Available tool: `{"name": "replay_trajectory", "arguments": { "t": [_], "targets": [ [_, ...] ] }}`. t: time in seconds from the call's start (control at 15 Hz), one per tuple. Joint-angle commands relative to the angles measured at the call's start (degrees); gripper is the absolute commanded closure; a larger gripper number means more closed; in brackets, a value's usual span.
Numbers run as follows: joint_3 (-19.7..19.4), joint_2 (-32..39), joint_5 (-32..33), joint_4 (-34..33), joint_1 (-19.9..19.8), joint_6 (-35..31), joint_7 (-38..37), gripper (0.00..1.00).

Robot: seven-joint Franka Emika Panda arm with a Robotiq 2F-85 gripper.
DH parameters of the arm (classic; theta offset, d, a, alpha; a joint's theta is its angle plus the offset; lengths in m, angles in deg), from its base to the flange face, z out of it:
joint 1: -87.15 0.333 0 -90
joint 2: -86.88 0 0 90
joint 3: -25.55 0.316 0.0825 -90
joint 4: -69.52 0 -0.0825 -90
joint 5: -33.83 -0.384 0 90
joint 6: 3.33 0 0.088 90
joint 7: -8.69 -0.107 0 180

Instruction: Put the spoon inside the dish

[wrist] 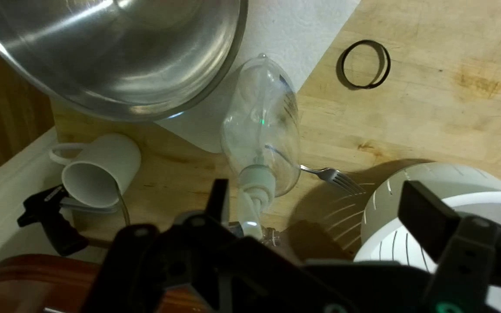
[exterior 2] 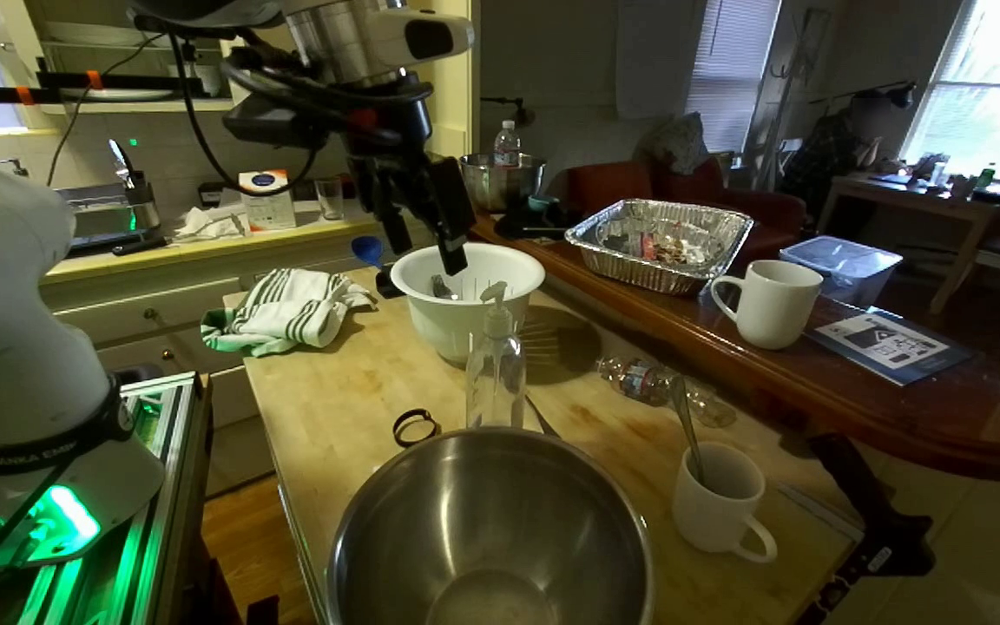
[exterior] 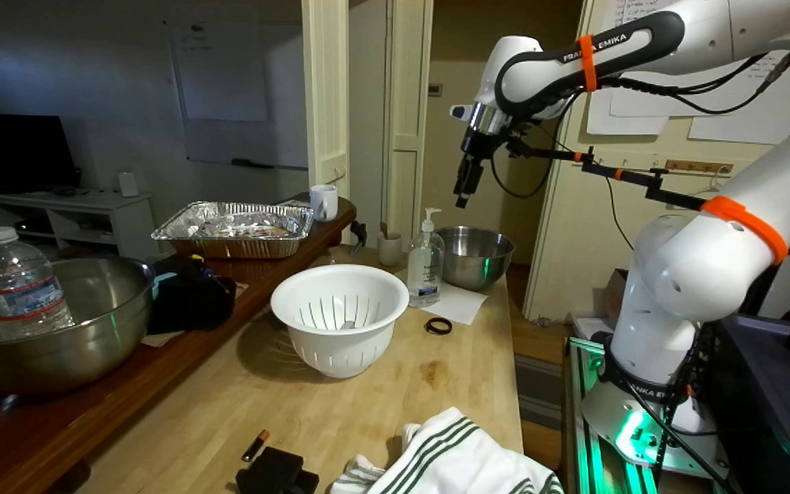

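Observation:
The dish, a white slotted bowl (exterior: 340,302), stands upright on the wooden table in both exterior views (exterior 2: 465,325); part of it shows in the wrist view (wrist: 389,204). A small grey object (exterior: 348,325) lies inside it, too small to identify. A slim utensil (exterior 2: 685,421) leans in a white mug; its lower end is hidden, so I cannot tell whether it is the spoon. A metal fork (wrist: 331,175) lies between bottle and dish. My gripper (exterior 2: 426,250) is open and empty, high above the table; its fingers are wide apart in the wrist view (wrist: 320,202).
A clear pump bottle (exterior: 426,271) and a big metal bowl (exterior 2: 491,529) stand near the dish. The mug (exterior 2: 717,499) stands beside a black-handled tool (exterior 2: 882,529). A black ring (wrist: 365,64), a striped towel (exterior: 453,456) and a plastic bottle (exterior 2: 639,379) lie on the table.

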Motion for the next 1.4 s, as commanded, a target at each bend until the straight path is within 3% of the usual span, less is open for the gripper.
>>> {"name": "replay_trajectory", "arguments": {
  "t": [0.0, 0.2, 0.4, 0.67, 0.73, 0.8, 1.07, 1.33],
  "targets": [
    [2.52, 0.13, 2.17, 0.63, 1.20, -0.81, 6.25, 0.00],
    [4.59, 3.41, 3.74, -0.45, 2.75, -2.24, 10.77, 0.00],
    [3.00, 9.69, 1.35, -3.63, 5.77, -3.34, 20.03, 0.00],
    [5.03, 17.34, 2.62, -8.15, 5.58, -2.00, 29.33, 0.00],
    [6.12, 19.41, 3.76, -9.40, 4.81, -1.83, 29.60, 0.00],
    [6.46, 14.85, 1.71, -5.86, 3.79, -2.80, 27.46, 0.00],
    [7.54, 19.28, 2.25, -8.64, 3.61, -2.80, 28.83, 0.00],
    [10.59, 23.26, 4.57, -9.25, 4.17, -7.89, 28.56, 0.00]
  ]
}}
